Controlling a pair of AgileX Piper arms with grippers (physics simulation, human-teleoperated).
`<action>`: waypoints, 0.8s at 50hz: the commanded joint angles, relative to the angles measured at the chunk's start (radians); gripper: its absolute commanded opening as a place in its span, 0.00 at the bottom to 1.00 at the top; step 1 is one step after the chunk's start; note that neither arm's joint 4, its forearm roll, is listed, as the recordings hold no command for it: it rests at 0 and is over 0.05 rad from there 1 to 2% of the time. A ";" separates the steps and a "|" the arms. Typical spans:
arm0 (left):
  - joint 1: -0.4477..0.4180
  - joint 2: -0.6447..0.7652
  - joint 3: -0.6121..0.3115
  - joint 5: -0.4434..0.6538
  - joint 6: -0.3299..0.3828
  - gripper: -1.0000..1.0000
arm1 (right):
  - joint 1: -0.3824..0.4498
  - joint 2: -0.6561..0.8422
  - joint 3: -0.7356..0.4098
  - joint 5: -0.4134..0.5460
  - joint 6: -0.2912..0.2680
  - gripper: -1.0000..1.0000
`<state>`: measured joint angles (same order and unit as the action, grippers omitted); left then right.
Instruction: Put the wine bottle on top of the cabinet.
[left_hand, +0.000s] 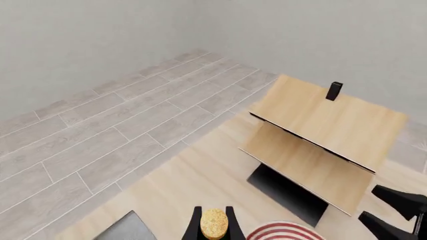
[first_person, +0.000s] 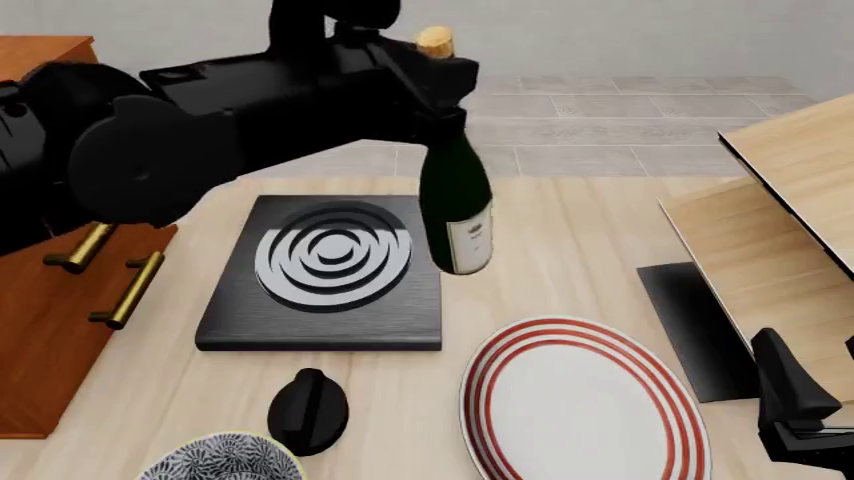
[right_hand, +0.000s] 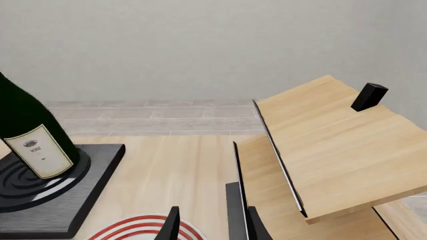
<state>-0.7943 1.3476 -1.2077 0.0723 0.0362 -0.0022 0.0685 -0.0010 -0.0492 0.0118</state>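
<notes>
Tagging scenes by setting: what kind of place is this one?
Likely a simulated kitchen or dining spot: a table carries a black single-burner cooktop, a red-striped plate and a patterned bowl, with a wine bottle held in the left claw, over a tiled floor.

Front camera high behind arms, looking down at table (first_person: 587, 250). Each wrist camera sits close behind own fingers. All three see pale wood shelf (right_hand: 333, 145).
</notes>
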 joint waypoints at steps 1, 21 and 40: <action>-0.005 -0.099 0.071 0.007 0.019 0.00 | 0.000 0.000 0.000 0.000 0.000 1.00; 0.028 -0.280 0.187 0.046 -0.002 0.00 | 0.000 0.000 0.000 0.000 0.000 1.00; 0.056 -0.417 0.238 0.131 -0.012 0.00 | 0.000 0.000 0.000 0.000 0.000 1.00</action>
<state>-0.7497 1.0046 -0.9907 0.1675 0.0209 -0.0022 0.0684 -0.0010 -0.0492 0.0118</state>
